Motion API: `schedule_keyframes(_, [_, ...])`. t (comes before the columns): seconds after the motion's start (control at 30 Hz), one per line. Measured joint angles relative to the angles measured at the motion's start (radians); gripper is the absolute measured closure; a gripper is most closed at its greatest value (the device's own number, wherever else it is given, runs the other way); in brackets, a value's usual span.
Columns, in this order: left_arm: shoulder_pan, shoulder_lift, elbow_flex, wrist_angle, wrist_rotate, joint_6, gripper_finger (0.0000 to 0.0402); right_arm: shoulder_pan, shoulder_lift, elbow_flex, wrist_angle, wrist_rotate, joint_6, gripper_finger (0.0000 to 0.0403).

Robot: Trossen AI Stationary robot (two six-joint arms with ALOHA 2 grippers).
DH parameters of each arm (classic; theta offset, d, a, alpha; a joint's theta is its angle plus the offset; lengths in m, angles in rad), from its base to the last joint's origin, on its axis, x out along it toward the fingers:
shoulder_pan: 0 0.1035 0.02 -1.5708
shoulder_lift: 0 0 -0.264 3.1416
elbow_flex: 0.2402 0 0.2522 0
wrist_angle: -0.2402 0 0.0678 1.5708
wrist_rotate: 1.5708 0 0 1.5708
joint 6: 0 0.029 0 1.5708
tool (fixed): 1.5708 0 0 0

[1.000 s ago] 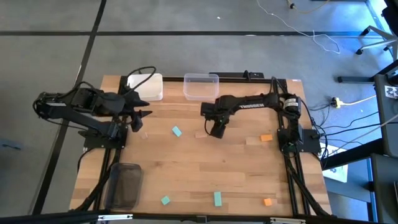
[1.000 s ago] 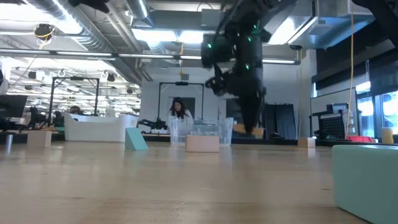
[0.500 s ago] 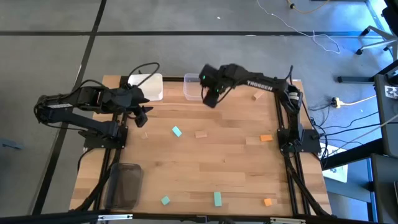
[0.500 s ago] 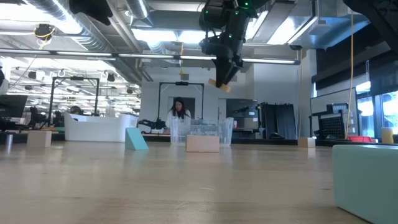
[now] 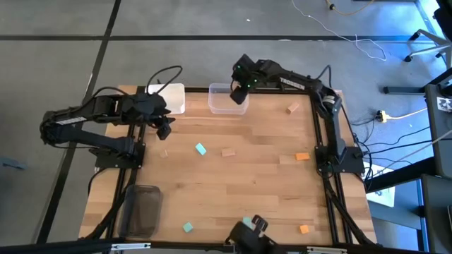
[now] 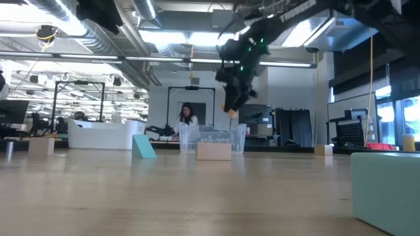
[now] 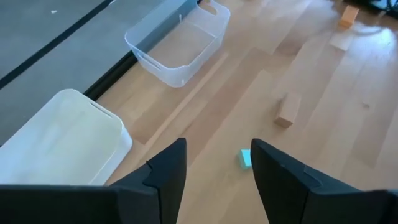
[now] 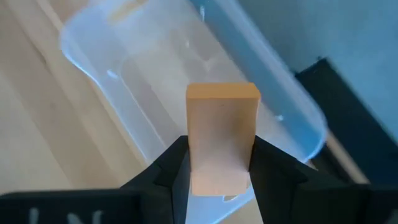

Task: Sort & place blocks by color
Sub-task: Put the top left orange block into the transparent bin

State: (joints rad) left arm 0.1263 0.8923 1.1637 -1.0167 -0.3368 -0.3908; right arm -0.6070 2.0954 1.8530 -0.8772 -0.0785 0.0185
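Whereas a second ago the right gripper hung low over the middle of the wooden table, it now stands raised over the clear plastic bin at the far edge, its fingers clamped on a tan wooden bar that the right wrist view shows poised directly above the bin's open mouth. The carry thus appears complete, and release into the bin is judged to be the step in hand, which would open the tan group's sorting. The left gripper has drifted slightly along the left edge and waits beside the white plastic bin at the far left corner, jaws parted and holding nothing. The remaining blocks lie scattered: a small teal-green block left of centre, a tan wooden block near it, another tan block toward the far right corner, an orange block by the right edge, a second orange block at the near right corner, and a teal-green cube along the near edge. A dark grey plastic bin sits at the near left corner. A dark object, new since half a second ago and too unclear to identify, intrudes at the near edge. Beyond the table, the low view shows an open workshop with ceiling ducting, benches and a person standing far behind.
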Motion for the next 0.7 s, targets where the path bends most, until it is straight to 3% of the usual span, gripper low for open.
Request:
schedule_keyframes(0.27, [0.027, -0.003, 0.000, 0.000, 0.000, -0.001, 0.0232, -0.001, 0.123, 0.000, 0.005, -0.050, -0.031, 0.0273])
schedule_keyframes(0.5, [0.040, -0.002, 0.000, 0.000, 0.014, -0.002, 0.0232, -0.002, 0.147, 0.000, 0.012, -0.047, -0.054, 0.0272])
schedule_keyframes(0.7, [0.040, -0.002, 0.000, 0.000, 0.008, 0.000, 0.0232, -0.001, 0.147, 0.019, 0.025, -0.047, -0.051, 0.0186])
